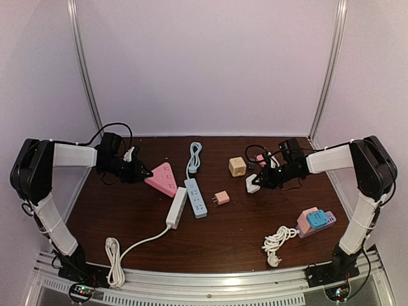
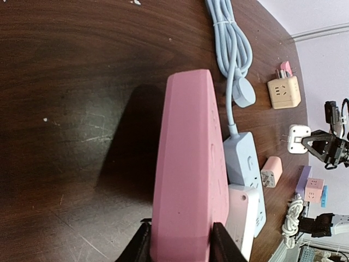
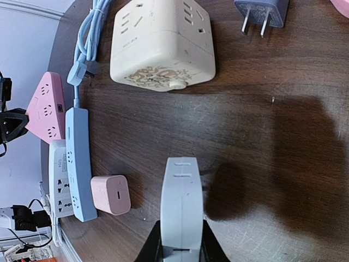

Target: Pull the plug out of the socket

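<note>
Between the fingers of our left gripper [image 2: 180,245] the pink socket block [image 2: 188,164] sits clamped by one end, braced, we judge, so it cannot follow a pull. Our right gripper [image 3: 181,245] is closed on the white plug [image 3: 182,196], held well apart from that block, so the plug looks already free, and its prongs are in view. Between the two, the blue strip [image 1: 196,197] lies loose on the table [image 1: 223,236].
</note>
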Tool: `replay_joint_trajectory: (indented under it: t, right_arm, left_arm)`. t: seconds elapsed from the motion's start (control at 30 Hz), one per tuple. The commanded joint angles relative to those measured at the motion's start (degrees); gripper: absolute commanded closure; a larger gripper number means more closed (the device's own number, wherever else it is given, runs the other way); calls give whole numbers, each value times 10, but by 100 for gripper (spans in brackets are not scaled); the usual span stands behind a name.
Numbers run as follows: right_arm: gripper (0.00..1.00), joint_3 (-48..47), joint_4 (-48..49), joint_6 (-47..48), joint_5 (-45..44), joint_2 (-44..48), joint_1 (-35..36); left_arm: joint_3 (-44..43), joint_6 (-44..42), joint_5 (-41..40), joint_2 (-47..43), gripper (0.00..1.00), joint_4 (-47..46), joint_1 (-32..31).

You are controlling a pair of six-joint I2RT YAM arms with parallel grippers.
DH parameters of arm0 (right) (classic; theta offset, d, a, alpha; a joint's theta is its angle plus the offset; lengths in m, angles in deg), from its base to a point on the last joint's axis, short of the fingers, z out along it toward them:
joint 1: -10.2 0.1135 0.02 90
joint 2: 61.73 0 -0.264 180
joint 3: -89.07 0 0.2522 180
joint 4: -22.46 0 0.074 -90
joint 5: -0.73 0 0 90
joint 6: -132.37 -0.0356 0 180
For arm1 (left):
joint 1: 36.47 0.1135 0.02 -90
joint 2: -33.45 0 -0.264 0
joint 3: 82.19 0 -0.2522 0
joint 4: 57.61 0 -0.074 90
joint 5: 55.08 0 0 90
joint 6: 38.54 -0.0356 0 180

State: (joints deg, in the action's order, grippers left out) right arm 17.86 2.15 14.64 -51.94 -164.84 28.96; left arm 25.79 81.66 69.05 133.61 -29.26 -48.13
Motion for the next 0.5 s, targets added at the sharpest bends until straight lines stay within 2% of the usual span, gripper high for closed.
replay_joint_trajectory:
  t: [0.0,0.2,0.27,0.47]
  right_arm:
    - [97,10,15,-8,1,-12,-9]
    - [91,14,7,-9,-18,-20,-17]
    - [85,15,2,-8,-28,-21,-17]
    - [75,20,0,-8,-45,-21,-17]
  left_arm:
    - [36,-42,-153,45,100,76,1]
    - [48,-36,-154,46,100,67,1]
    - [52,-34,-153,48,100,64,1]
    - [56,-33,-154,50,100,59,1]
